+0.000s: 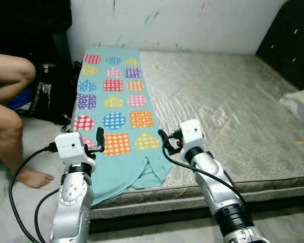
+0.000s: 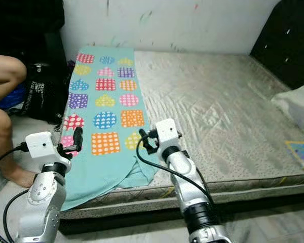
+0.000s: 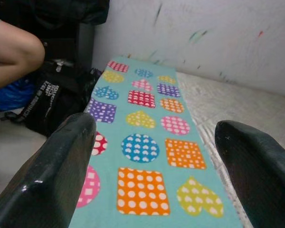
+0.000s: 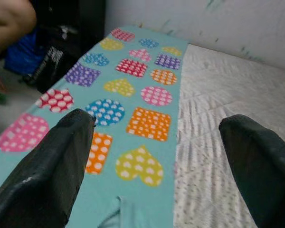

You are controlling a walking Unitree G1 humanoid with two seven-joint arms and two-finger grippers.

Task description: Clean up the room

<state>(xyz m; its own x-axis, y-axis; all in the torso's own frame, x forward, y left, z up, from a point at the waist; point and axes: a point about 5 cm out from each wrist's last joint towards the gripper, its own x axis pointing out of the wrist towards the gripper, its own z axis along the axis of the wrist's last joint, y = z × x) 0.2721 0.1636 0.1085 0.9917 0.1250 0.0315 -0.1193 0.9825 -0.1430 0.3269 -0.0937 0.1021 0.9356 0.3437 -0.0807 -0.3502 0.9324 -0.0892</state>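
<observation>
You have a turquoise blanket [image 1: 116,109] with coloured dotted hearts, squares and circles laid in a long strip down the left side of the mattress [image 1: 228,111], its near end rumpled and drooping over the mattress edge. Your left gripper [image 3: 154,171] hangs above the near left part of the blanket, fingers spread wide, holding nothing. Your right gripper [image 4: 159,166] sits over the blanket's near right edge, where cloth meets bare mattress, also spread wide and empty. A person's bare legs [image 1: 10,106] sit on the floor to your left, beside a black bag [image 1: 48,93]. A white pillow [image 1: 300,104] lies at the far right
</observation>
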